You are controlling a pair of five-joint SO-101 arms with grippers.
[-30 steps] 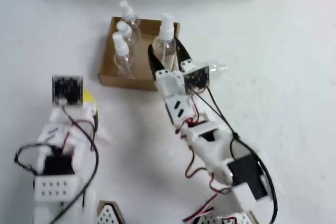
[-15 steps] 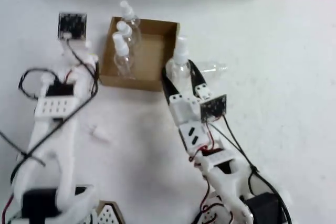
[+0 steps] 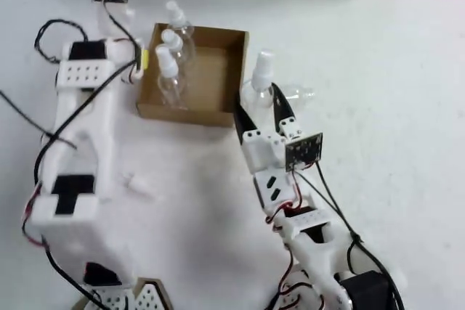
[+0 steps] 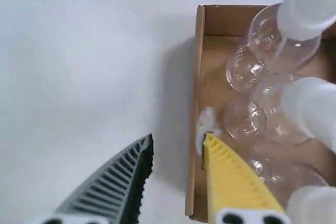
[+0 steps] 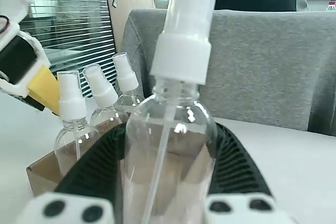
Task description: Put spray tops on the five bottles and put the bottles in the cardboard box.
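Observation:
The cardboard box (image 3: 190, 114) sits at the back centre with three capped clear bottles (image 3: 171, 70) along its left side. My right gripper (image 3: 259, 104) is shut on a fourth clear bottle (image 3: 261, 83), upright with a white spray top, just outside the box's right wall. In the right wrist view that bottle (image 5: 173, 129) stands between the black fingers (image 5: 100, 156), with the boxed bottles (image 5: 100, 103) beyond. My left gripper (image 3: 139, 63) is open at the box's left wall (image 4: 197, 77), yellow finger (image 4: 231, 177) over the rim, grey one outside. The boxed bottles (image 4: 273, 40) are beside it.
A clear bottle (image 3: 296, 94) lies on its side on the table right of the held one. A small white spray part (image 3: 136, 184) lies on the table in front of the box. Grey chair backs stand beyond the far table edge.
The left arm swung from the front of the table up to the box's left wall. The right arm drew the held bottle from over the box to just outside its right wall.

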